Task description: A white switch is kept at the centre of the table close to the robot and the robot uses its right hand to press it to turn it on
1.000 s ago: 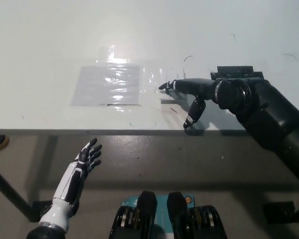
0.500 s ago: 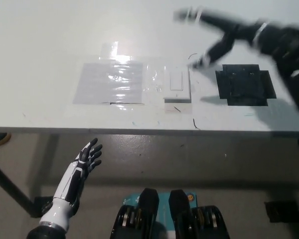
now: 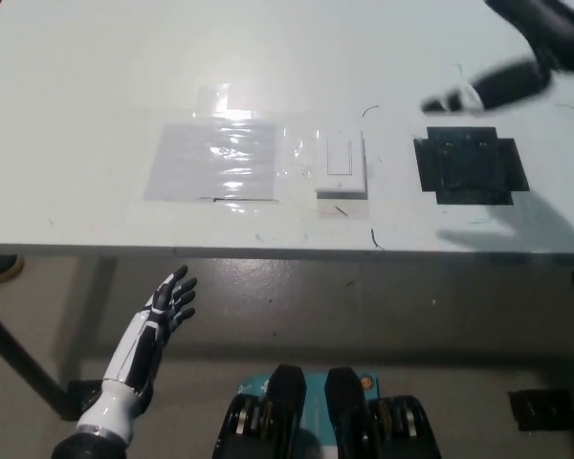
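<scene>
The right hand (image 3: 517,67) is blurred at the upper right, so I cannot tell how its fingers are set, and it is well apart from the white switch (image 3: 341,166). The switch lies flat near the tabletop (image 3: 96,86) front edge, between a clear plastic sheet (image 3: 210,161) and a black square (image 3: 470,167); the left hand (image 3: 167,304) rests below the edge, fingers spread, holding nothing

A pale table (image 3: 96,86) catches glare, above a grey floor (image 3: 383,306)

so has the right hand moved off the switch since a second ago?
Yes. The right hand has lifted away up and to the right, now beyond the black square, clear of the white switch.
</scene>
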Motion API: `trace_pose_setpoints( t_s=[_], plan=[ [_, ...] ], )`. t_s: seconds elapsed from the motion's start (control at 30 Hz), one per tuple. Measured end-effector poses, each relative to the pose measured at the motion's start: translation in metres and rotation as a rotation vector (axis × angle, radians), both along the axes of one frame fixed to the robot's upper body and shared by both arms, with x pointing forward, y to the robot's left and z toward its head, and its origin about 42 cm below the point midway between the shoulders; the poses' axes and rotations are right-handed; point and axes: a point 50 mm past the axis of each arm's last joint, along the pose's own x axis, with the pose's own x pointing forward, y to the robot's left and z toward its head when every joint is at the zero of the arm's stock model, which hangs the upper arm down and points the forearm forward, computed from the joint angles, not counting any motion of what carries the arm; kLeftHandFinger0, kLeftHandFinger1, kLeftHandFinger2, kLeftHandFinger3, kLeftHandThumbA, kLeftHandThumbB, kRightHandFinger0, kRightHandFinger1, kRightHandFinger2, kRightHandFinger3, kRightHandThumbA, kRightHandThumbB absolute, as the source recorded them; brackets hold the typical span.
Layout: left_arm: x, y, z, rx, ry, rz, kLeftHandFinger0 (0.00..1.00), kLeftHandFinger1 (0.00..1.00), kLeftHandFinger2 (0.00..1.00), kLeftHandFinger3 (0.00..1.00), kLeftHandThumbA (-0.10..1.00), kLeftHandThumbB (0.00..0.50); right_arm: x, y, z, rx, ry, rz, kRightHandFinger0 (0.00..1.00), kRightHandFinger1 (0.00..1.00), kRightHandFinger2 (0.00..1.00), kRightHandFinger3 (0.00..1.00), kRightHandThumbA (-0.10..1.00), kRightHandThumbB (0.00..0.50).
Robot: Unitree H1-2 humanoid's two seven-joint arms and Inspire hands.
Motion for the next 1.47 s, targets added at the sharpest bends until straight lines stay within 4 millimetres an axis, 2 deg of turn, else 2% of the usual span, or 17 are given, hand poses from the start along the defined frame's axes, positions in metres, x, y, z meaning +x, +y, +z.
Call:
trace_pose_setpoints(
  t_s=[0.2, 0.27, 0.4, 0.5, 0.53, 0.6, 0.8, 0.83, 0.97, 1.0, 1.03, 1.13, 1.2, 1.27, 1.33, 1.37, 1.47],
  plan=[
    [0.003, 0.0, 0.001, 0.0, -0.001, -0.002, 1.0, 1.0, 1.0, 1.0, 1.0, 0.0, -0.065, -0.037, -0.061, 0.136, 0.065, -0.016, 1.0, 1.0, 1.0, 1.0, 1.0, 0.258],
    [0.004, -0.001, 0.001, 0.0, -0.004, -0.002, 1.0, 1.0, 1.0, 1.0, 1.0, 0.001, -0.087, -0.045, -0.091, 0.201, 0.123, -0.029, 1.0, 1.0, 1.0, 1.0, 1.0, 0.22],
    [0.004, -0.001, 0.002, -0.001, -0.004, -0.003, 1.0, 1.0, 1.0, 1.0, 1.0, 0.005, -0.122, -0.045, -0.154, 0.385, 0.278, -0.047, 1.0, 1.0, 1.0, 1.0, 1.0, 0.222],
    [0.005, -0.003, 0.003, -0.005, -0.007, -0.005, 1.0, 1.0, 1.0, 1.0, 1.0, 0.001, -0.136, -0.039, -0.187, 0.515, 0.346, -0.064, 1.0, 1.0, 1.0, 1.0, 1.0, 0.18],
    [0.005, -0.004, 0.003, -0.007, -0.008, -0.005, 1.0, 1.0, 1.0, 1.0, 1.0, 0.004, -0.14, -0.033, -0.206, 0.589, 0.386, -0.076, 1.0, 1.0, 1.0, 1.0, 1.0, 0.155],
    [0.005, -0.004, 0.003, -0.008, -0.006, -0.006, 1.0, 1.0, 1.0, 1.0, 0.99, 0.001, -0.142, -0.026, -0.229, 0.668, 0.433, -0.099, 1.0, 1.0, 1.0, 1.0, 1.0, 0.114],
    [0.004, -0.004, 0.002, -0.005, -0.004, -0.009, 1.0, 1.0, 1.0, 1.0, 1.0, 0.003, -0.137, -0.014, -0.287, 0.799, 0.541, -0.182, 1.0, 1.0, 1.0, 1.0, 1.0, 0.112],
    [0.003, -0.005, 0.002, -0.005, -0.004, -0.011, 1.0, 1.0, 1.0, 1.0, 1.0, 0.001, -0.137, -0.014, -0.294, 0.806, 0.552, -0.194, 1.0, 1.0, 1.0, 1.0, 1.0, 0.098],
    [0.002, -0.006, 0.003, -0.005, -0.005, -0.016, 1.0, 1.0, 1.0, 1.0, 1.0, 0.0, -0.137, -0.016, -0.318, 0.826, 0.588, -0.238, 1.0, 1.0, 1.0, 1.0, 0.99, 0.116],
    [0.002, -0.006, 0.003, -0.004, -0.006, -0.017, 1.0, 1.0, 1.0, 1.0, 0.99, 0.0, -0.137, -0.017, -0.321, 0.828, 0.593, -0.243, 1.0, 1.0, 1.0, 1.0, 0.97, 0.097],
    [0.002, -0.006, 0.004, -0.003, -0.008, -0.02, 1.0, 1.0, 1.0, 1.0, 0.99, 0.0, -0.137, -0.017, -0.325, 0.831, 0.595, -0.252, 1.0, 1.0, 1.0, 1.0, 0.97, 0.119],
    [0.002, -0.006, 0.006, 0.005, -0.014, -0.028, 1.0, 1.0, 1.0, 1.0, 0.98, 0.0, -0.137, -0.018, -0.335, 0.836, 0.602, -0.274, 1.0, 1.0, 1.0, 1.0, 0.95, 0.092],
    [0.002, -0.005, 0.007, 0.006, -0.015, -0.03, 1.0, 1.0, 1.0, 1.0, 0.98, 0.0, -0.137, -0.018, -0.338, 0.835, 0.601, -0.28, 1.0, 1.0, 1.0, 1.0, 0.95, 0.084],
    [0.002, -0.006, 0.007, 0.007, -0.015, -0.032, 1.0, 1.0, 1.0, 1.0, 0.97, 0.0, -0.137, -0.017, -0.338, 0.832, 0.591, -0.279, 1.0, 1.0, 1.0, 1.0, 0.95, 0.105],
    [0.002, -0.006, 0.007, 0.007, -0.015, -0.034, 1.0, 1.0, 1.0, 1.0, 0.97, 0.0, -0.136, -0.017, -0.34, 0.831, 0.589, -0.281, 1.0, 1.0, 1.0, 1.0, 0.95, 0.103],
    [0.002, -0.006, 0.007, 0.007, -0.015, -0.035, 1.0, 1.0, 1.0, 1.0, 0.97, 0.0, -0.136, -0.016, -0.34, 0.83, 0.589, -0.281, 1.0, 1.0, 1.0, 1.0, 0.95, 0.084],
    [0.002, -0.006, 0.007, 0.007, -0.015, -0.037, 1.0, 1.0, 1.0, 1.0, 0.97, 0.0, -0.136, -0.015, -0.341, 0.828, 0.585, -0.279, 1.0, 1.0, 1.0, 1.0, 0.95, 0.08]
  ],
)
